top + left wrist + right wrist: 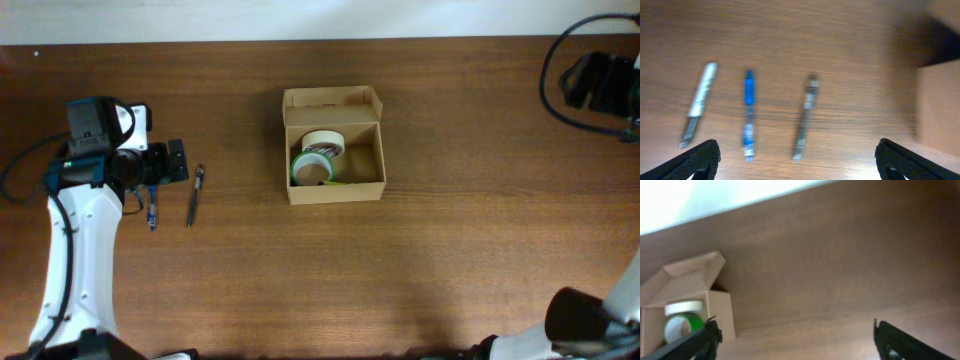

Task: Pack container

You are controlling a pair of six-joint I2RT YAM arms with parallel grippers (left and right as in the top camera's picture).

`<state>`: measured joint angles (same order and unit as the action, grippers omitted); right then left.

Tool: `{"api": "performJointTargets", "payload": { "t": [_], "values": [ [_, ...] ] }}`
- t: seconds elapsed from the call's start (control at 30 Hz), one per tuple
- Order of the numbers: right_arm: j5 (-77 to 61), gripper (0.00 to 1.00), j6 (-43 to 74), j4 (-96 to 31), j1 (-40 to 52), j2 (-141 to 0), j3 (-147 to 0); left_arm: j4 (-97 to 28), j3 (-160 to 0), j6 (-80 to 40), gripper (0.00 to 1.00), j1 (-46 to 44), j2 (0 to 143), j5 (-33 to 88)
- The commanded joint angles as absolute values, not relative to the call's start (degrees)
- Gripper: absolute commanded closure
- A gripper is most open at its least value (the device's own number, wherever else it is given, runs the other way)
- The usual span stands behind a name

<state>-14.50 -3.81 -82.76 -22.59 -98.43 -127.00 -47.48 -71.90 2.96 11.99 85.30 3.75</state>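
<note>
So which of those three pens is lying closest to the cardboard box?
The dark grey pen; the blue pen and the white pen lie on its far side, farther from the box.

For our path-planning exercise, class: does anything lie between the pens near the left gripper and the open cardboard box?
Nothing visible does. Only bare table separates the dark pen from the cardboard box. Its flap lid is folded back, and a cream tape roll and a green tape roll already sit inside.

Matt tan cardboard container (333,190) on smooth wood-grain table (480,230).
</note>
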Motion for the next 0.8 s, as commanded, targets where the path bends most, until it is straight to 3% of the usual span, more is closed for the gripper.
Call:
{"api": "performJointTargets", "payload": {
  "t": [0.0, 0.17, 0.33, 0.77],
  "values": [
    [-17.4, 0.01, -2.3, -82.4, -23.0, -101.7, -122.5, -45.4, -71.9, 8.0, 0.0, 12.8, 89.7, -6.6],
    [-17.4, 0.01, -2.3, -82.1, -22.9, -105.4, -117.5, -42.4, -72.0, 20.7, 0.0, 13.2, 94.8, -9.1],
    [-17.4, 0.01, -2.3, -82.1, -22.9, -108.1, -115.0, -43.9, -72.4, 19.7, 0.0, 14.6, 95.6, -14.8],
    [-17.4, 0.01, -2.3, -82.1, -22.9, -109.7, -114.7, -58.5, -88.0, 17.2, 0.0, 25.4, 103.3, -2.7]
  ]
}}
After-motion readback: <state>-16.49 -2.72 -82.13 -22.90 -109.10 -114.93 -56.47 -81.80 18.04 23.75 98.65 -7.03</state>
